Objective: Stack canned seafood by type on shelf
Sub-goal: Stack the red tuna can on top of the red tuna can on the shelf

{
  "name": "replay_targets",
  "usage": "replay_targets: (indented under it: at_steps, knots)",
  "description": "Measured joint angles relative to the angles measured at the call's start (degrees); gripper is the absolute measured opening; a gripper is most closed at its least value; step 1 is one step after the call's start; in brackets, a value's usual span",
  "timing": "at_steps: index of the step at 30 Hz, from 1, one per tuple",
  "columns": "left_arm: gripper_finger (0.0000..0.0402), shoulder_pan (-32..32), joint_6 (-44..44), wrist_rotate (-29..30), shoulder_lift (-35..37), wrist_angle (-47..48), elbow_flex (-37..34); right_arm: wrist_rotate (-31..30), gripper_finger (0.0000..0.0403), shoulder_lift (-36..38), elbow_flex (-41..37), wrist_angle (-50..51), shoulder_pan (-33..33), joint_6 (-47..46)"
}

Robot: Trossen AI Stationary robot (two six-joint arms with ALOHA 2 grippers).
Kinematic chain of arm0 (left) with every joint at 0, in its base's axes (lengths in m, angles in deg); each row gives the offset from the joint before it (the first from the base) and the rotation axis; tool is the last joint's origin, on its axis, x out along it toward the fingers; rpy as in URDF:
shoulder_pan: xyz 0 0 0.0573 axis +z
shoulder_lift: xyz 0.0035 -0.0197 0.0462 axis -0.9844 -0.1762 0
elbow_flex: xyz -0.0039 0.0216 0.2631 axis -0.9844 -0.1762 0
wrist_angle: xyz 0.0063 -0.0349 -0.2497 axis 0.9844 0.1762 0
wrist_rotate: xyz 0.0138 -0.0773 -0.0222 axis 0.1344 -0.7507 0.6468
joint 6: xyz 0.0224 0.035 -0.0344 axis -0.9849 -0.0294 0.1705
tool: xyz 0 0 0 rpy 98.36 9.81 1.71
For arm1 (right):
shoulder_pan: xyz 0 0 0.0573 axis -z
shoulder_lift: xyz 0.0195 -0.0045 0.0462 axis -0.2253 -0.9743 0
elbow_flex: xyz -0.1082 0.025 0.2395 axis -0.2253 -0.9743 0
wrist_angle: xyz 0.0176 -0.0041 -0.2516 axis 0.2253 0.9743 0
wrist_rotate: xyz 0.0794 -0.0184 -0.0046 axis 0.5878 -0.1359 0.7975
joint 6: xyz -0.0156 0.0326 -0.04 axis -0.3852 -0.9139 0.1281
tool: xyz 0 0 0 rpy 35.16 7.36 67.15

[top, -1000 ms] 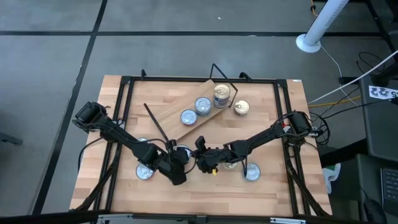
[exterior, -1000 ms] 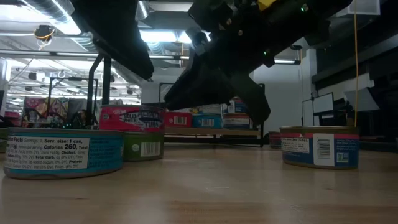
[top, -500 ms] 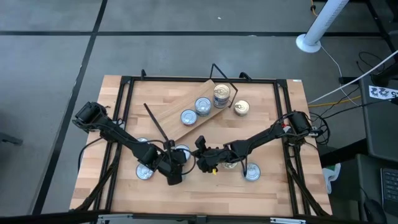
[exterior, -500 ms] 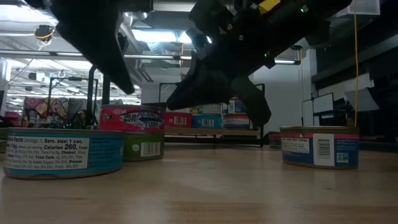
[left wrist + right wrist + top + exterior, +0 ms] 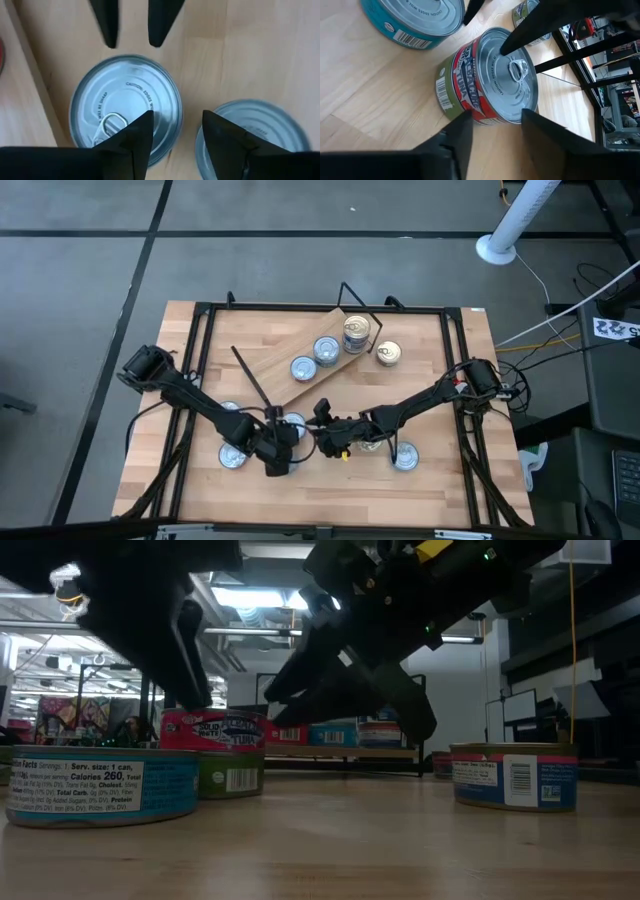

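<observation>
A stack of two tins, a red-labelled one on a green-labelled one (image 5: 485, 85), stands on the table between my two grippers; its silvery lid (image 5: 125, 105) faces up. My left gripper (image 5: 175, 135) hangs open just over it, with one finger above the lid and the other past the rim. My right gripper (image 5: 495, 130) is open on the stack's right side, fingers pointing at it (image 5: 315, 432). The shelf (image 5: 270, 370) lies slanted at the back, with two single tins (image 5: 303, 368) and a stack (image 5: 356, 332) resting on it.
A blue-labelled tin (image 5: 415, 15) stands close beside the red and green stack. More tins stand at the near left (image 5: 232, 457) and near right (image 5: 405, 458). A gold-lidded tin (image 5: 388, 353) sits beside the shelf's right end. A black frame (image 5: 200, 340) borders the table.
My right gripper has opened while staying in place beside the red and green stack. My left gripper has sunk a little toward that stack and rolled about its own axis. The stack has kept its place.
</observation>
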Motion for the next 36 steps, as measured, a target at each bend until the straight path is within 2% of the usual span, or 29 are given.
replay_targets:
  at_steps: [5,8,18,30,36]
  knots:
    - [0.0164,-0.06,-4.51,0.81,-1.97,-0.24,0.06,0.0,0.0209,0.0,0.0,0.0,0.0,0.01]
    - [0.0146,-0.06,-6.93,1.95,-2.16,-0.32,0.06,0.0,0.0218,0.0,0.0,0.04,0.0,0.01]
    - [0.001,-0.04,-8.02,4.39,-2.17,0.04,0.04,0.0,0.0223,0.02,0.0,0.02,0.0,0.01]
    - [0.0001,0.29,0.97,3.61,-2.26,0.37,2.37,0.13,0.0223,0.02,0.0,-0.09,0.0,0.01]
    - [0.0001,1.04,4.99,3.65,-2.26,0.4,3.73,4.21,0.0223,0.02,0.0,-0.07,-0.07,0.03]
